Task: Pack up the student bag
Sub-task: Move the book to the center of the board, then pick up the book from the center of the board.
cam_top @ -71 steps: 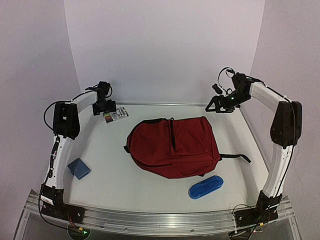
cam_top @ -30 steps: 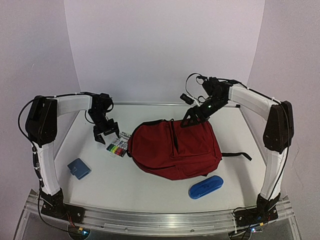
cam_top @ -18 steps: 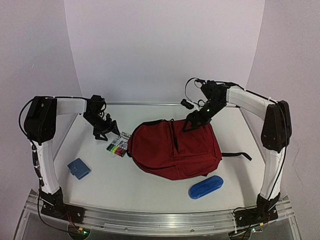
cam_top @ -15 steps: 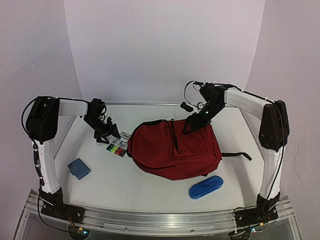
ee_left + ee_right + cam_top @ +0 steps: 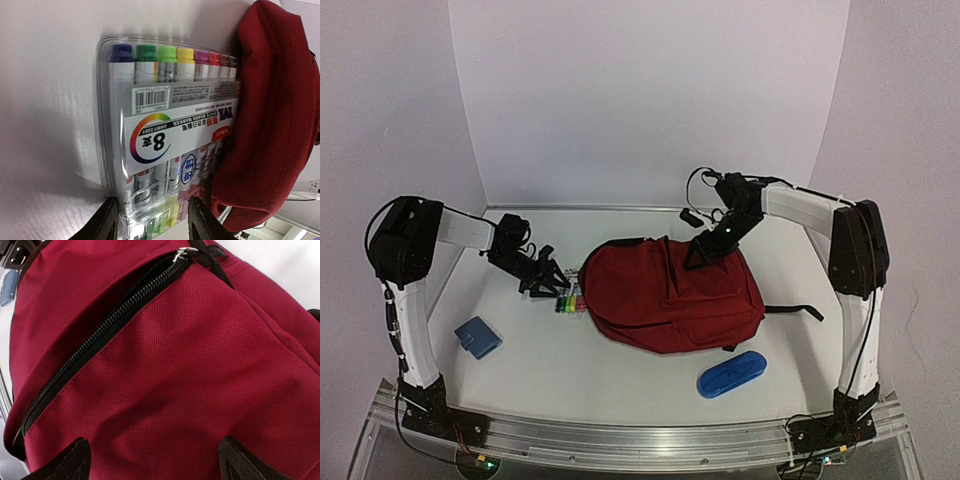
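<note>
The student bag, dark red, lies flat mid-table with its black zipper open and the pull at the far end. My right gripper hovers low over its back right part, open wide, with only red fabric between the fingertips. A clear pack of coloured markers lies against the bag's left edge. My left gripper has its fingers against both sides of the pack's near end.
A blue oblong case lies near the front, right of centre. A small blue flat thing sits at the front left. A black strap trails from the bag toward the right wall.
The left gripper moved to the marker pack and narrowed onto it; the pack slid right against the bag. The right gripper came down from the back corner onto the bag's top.
</note>
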Robot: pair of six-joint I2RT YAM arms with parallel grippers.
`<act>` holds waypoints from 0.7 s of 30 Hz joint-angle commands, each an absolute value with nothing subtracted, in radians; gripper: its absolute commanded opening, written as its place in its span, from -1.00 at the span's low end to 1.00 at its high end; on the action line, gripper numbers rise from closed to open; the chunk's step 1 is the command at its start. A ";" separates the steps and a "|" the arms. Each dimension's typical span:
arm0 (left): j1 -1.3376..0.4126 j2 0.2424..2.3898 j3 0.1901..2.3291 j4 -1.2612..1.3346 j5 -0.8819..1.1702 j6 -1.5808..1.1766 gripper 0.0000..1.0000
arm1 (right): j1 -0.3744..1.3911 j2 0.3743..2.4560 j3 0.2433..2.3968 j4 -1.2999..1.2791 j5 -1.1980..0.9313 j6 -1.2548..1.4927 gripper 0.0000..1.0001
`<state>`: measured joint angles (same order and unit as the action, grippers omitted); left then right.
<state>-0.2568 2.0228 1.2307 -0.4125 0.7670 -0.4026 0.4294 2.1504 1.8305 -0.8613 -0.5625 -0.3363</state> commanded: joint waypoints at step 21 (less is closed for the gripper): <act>-0.333 2.098 1.074 0.438 1.000 -1.013 0.02 | 0.432 2.216 1.779 -0.945 -0.528 -0.334 0.66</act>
<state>-0.3048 2.0315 1.0821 0.1958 0.9147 -0.8879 0.4252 2.1578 1.8256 -0.8307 -0.5509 -0.3411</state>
